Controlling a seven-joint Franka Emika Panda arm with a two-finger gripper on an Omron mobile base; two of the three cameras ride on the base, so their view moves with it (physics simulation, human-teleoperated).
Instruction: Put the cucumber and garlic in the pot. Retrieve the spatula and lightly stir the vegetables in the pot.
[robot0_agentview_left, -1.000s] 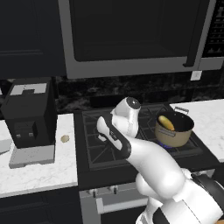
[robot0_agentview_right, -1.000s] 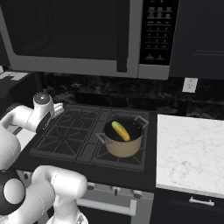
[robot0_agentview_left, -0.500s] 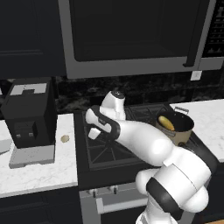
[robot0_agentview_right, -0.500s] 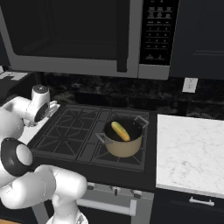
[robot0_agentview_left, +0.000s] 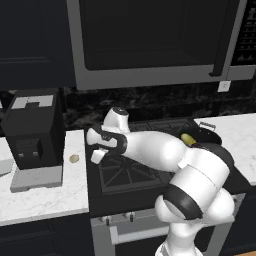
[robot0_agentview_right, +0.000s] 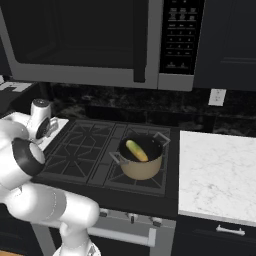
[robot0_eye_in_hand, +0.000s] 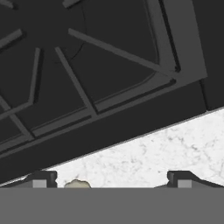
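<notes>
the gripper (robot0_eye_in_hand: 109, 179) stands spread wide with nothing held between its tips, hanging over the left edge of the stove (robot0_agentview_left: 135, 172), where the black cooktop meets the white marble counter (robot0_agentview_left: 45, 197). in the hand view the two dark fingertips (robot0_eye_in_hand: 41, 178) rise at the bottom, and a scrap of pale beige, the garlic (robot0_eye_in_hand: 77, 184), peeks up just inside the left tip, lying on the marble between the tips. so the garlic sits a little off to one side of the tool's centre and on the counter side of the stove's edge; the hand would, by my reading, need to travel further out from the stove over the counter and centre on the bulb before coming down. being small and round, it has no long axis to line up with.

from the left base view the garlic (robot0_agentview_left: 74, 158) lies alone on the counter to the left of the stove, near the black coffee machine (robot0_agentview_left: 34, 131), apart from the gripper (robot0_agentview_left: 96, 148).

farther off, on the right side of the stove, the cream-tan pot (robot0_agentview_right: 140, 161) stands on a burner. the cucumber (robot0_agentview_right: 136, 150) already lies inside it, slanting across the pot. the pot holds nothing else that i can make out. i cannot pick out a spatula in these views.

behind the stove is a dark backsplash, with the microwave (robot0_agentview_right: 85, 40) mounted above.
</notes>
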